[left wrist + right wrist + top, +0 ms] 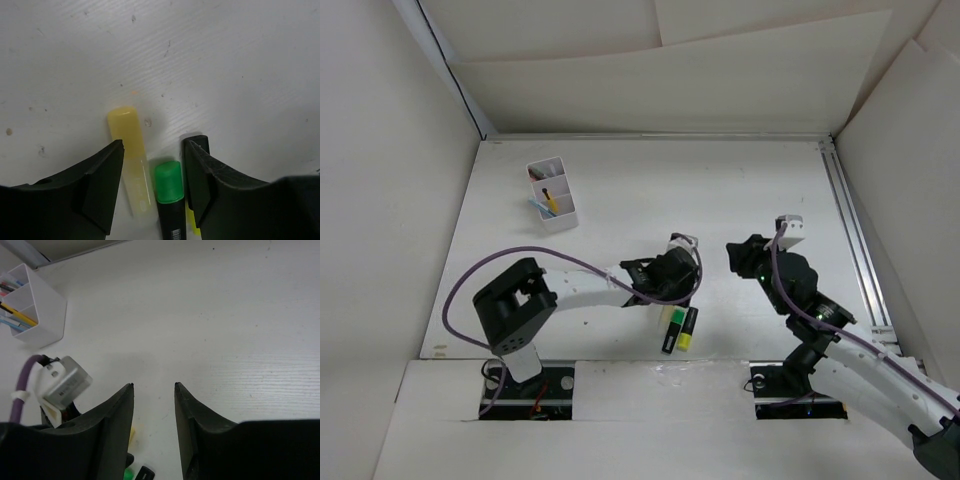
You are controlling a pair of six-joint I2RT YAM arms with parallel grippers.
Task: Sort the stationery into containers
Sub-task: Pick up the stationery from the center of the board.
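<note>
While pens (pixel 550 200) already stand in the white box (pixel 561 218) at far left, at least 2 highlighters (pixel 686 328) lie unsorted on the table (pixel 740 190). Left gripper (pixel 155 145) hangs over them, fingers spread and empty; right gripper (pixel 153 386) is likewise spread, holding nothing.

light: bright, diffuse | shadows: soft, faint | focus: wrist views blurred toward bottom edge
</note>
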